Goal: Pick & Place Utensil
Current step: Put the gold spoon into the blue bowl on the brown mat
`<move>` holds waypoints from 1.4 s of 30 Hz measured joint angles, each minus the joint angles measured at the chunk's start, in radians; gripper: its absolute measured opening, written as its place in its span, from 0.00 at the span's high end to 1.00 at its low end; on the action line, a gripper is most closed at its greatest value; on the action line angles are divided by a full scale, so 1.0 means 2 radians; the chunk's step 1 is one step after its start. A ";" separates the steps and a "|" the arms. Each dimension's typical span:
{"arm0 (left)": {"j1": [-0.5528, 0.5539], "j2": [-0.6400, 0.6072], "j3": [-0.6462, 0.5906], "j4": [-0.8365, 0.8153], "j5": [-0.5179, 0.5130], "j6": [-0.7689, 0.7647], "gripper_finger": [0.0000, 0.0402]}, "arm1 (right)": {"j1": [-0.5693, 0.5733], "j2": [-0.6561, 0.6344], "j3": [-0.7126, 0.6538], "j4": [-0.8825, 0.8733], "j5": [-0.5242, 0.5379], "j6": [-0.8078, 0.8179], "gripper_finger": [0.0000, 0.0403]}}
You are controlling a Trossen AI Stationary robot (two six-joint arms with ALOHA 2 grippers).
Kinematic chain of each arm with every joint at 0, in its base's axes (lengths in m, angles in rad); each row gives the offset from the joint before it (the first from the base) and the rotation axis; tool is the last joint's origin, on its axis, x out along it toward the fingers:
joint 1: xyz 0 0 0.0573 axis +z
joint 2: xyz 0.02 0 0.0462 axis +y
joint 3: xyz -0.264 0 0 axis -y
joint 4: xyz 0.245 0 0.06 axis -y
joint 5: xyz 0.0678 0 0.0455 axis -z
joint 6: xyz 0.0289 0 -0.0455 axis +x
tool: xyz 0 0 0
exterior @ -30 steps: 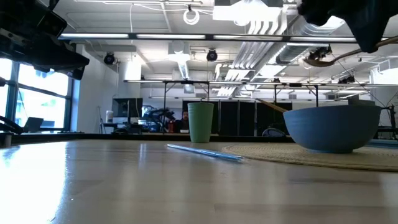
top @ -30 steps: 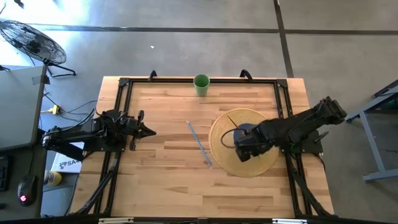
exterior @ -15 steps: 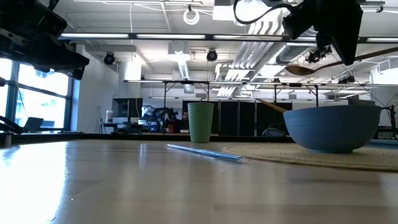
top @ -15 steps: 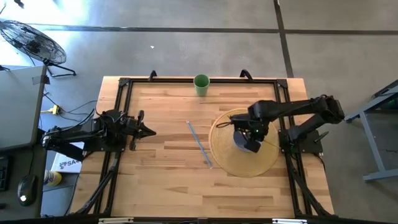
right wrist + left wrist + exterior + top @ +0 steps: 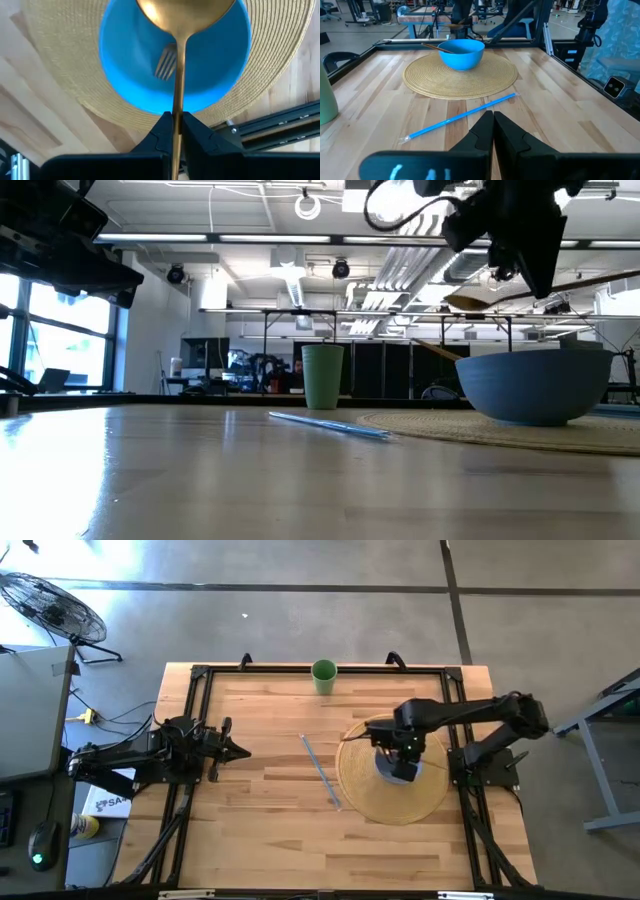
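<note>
My right gripper (image 5: 402, 745) hangs over the blue bowl (image 5: 396, 768), shut on a gold spoon (image 5: 184, 10). The spoon's head (image 5: 470, 300) points toward the table's left. The bowl stands on a round woven placemat (image 5: 360, 790), and a fork (image 5: 165, 61) lies inside it with its handle (image 5: 436, 47) over the rim. A blue straw (image 5: 321, 771) lies flat on the wood left of the mat. A green cup (image 5: 324, 676) stands at the far edge. My left gripper (image 5: 493, 125) waits shut at the table's left side. My right gripper pinches the spoon's handle (image 5: 176, 107) between its two fingers, partway along it, with handle showing on both sides of the hold. The fingers point down from above and lie across the handle. The spoon hangs nearly level above the bowl, clear of it, head slightly low.
A black frame rail (image 5: 196, 740) runs round the tabletop. Bare wood (image 5: 270, 830) lies left of and in front of the placemat.
My right gripper has moved from the near side of the placemat toward the far edge, over the bowl, and has rolled at the wrist. The spoon has swung round with it, so its head now points toward the table's left. The gripper has stayed shut.
</note>
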 joint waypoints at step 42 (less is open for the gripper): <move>0.000 0.000 0.000 0.000 0.000 0.000 0.98 | 0.009 0.056 -0.066 0.043 -0.024 0.028 0.97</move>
